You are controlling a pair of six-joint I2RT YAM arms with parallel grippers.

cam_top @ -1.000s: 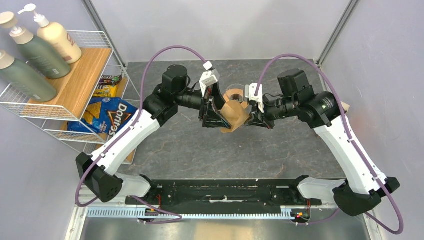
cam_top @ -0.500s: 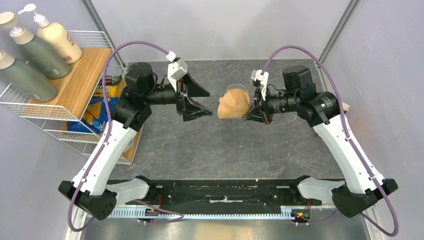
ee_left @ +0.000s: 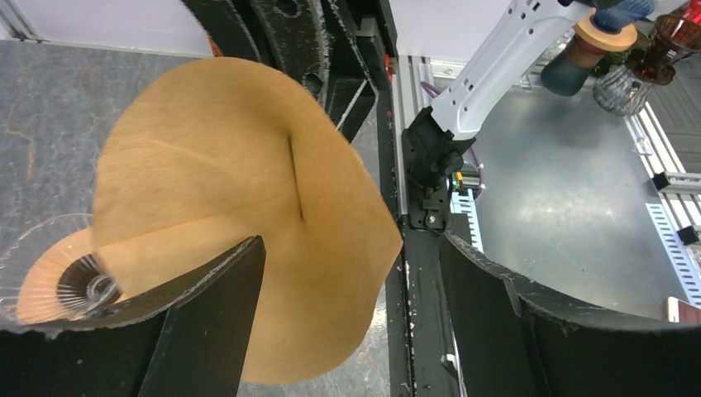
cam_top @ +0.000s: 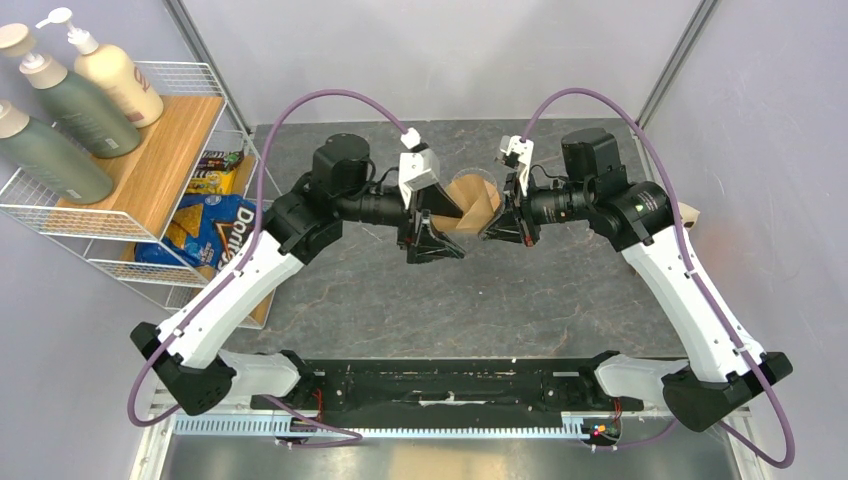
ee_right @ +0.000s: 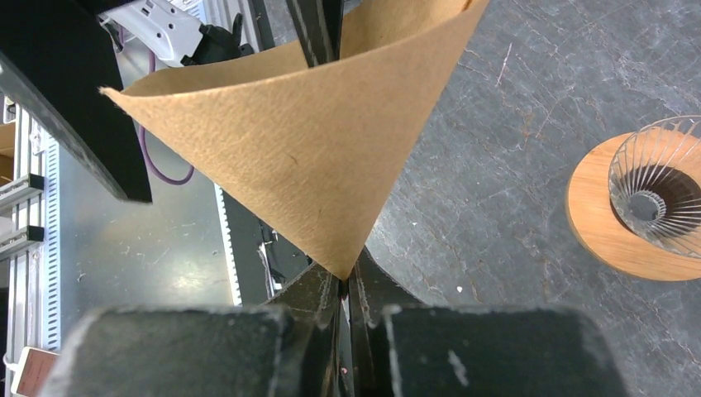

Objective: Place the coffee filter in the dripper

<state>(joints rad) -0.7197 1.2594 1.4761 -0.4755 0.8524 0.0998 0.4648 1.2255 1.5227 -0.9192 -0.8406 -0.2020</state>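
Over the table (cam_top: pixel 400 290), right end effector (ee_right: pixel 343 285) pinching coffee filter (ee_right: pixel 314 157) tip, left end effector (ee_left: pixel 351 240) agape astride its rim, dripper (ee_right: pixel 653 198) unobstructed beyond.

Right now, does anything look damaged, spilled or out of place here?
Nothing is spilled or torn. Only the coffee filter looks odd: the right tool pinches its tip, so it lies sideways, not seated in the empty dripper.
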